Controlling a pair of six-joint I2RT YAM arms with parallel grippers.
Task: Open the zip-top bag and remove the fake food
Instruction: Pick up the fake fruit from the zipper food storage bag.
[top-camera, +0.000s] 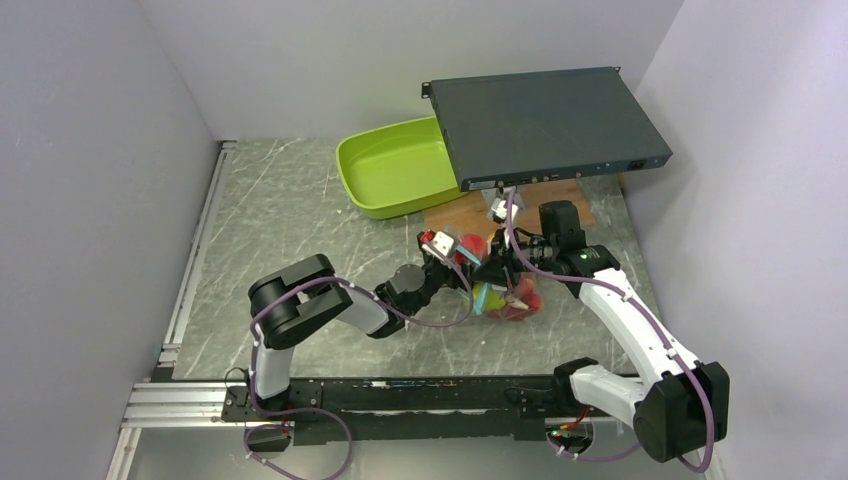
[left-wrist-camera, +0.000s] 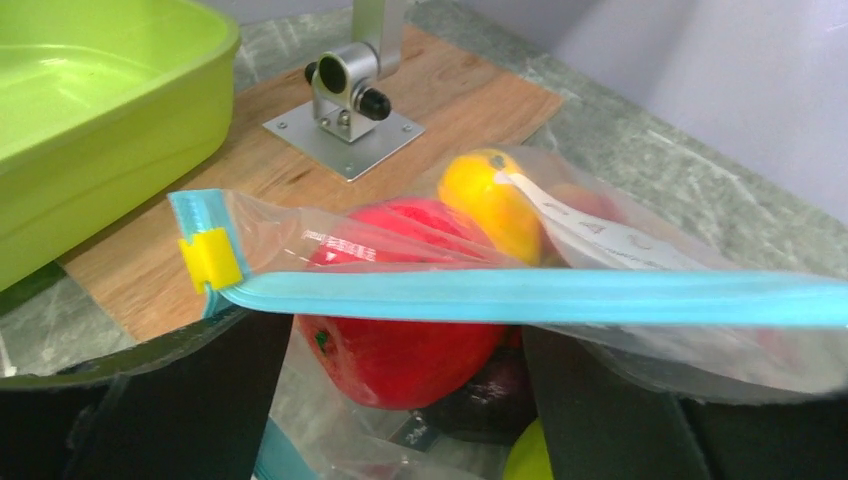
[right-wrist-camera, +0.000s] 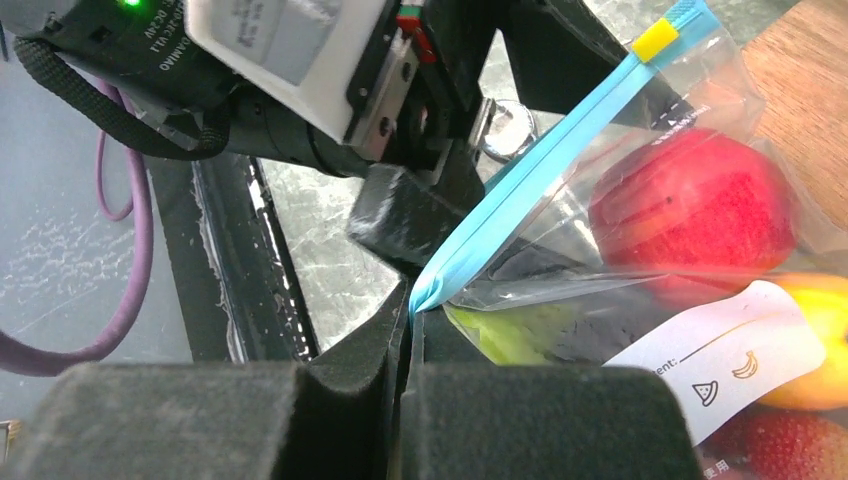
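Marble table (top-camera: 290, 230), zip-top bag (right-wrist-camera: 560, 170) strip pinched in right hand (right-wrist-camera: 410, 340)

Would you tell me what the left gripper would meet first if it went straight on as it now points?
Most likely the blue zip strip of the bag, stretched across ahead of the open jaws of the left gripper; the red apple sits right behind it inside. Depth is unclear.
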